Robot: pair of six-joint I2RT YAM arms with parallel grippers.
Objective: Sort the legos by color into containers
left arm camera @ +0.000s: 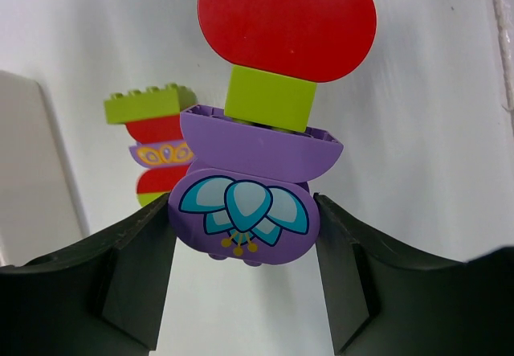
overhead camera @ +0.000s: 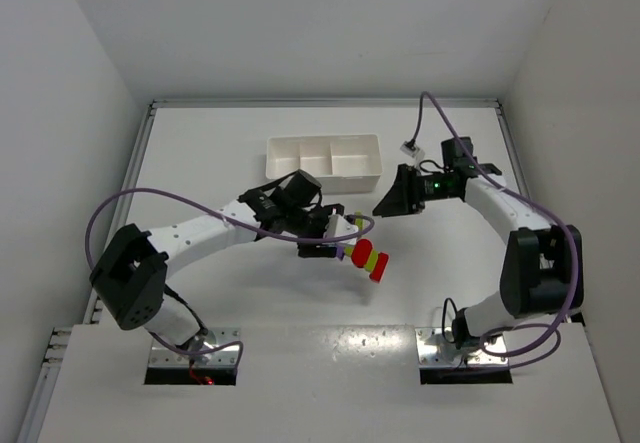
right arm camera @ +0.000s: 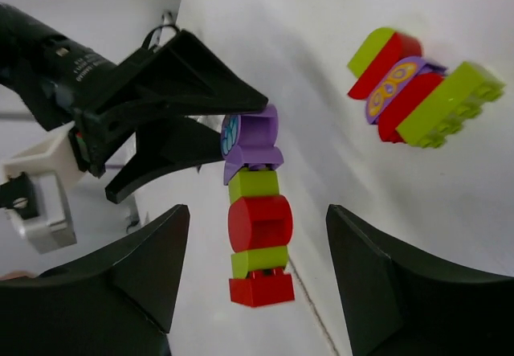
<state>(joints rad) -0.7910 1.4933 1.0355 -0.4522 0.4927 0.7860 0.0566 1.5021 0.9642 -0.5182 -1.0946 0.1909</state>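
Observation:
My left gripper is shut on the purple flower-printed end brick of a stuck-together lego stack and holds it above the table. The stack runs purple, yellow-green, round red, yellow-green, red. A second stack of yellow-green, red and purple bricks lies on the table beside it. It also shows in the left wrist view and is mostly hidden in the top view. My right gripper is open and empty, facing the held stack from a short distance. The white three-compartment tray stands behind.
White enclosure walls ring the table on the left, back and right. A purple cable loops by my left gripper, and another arcs over my right arm. The tray's compartments look bare.

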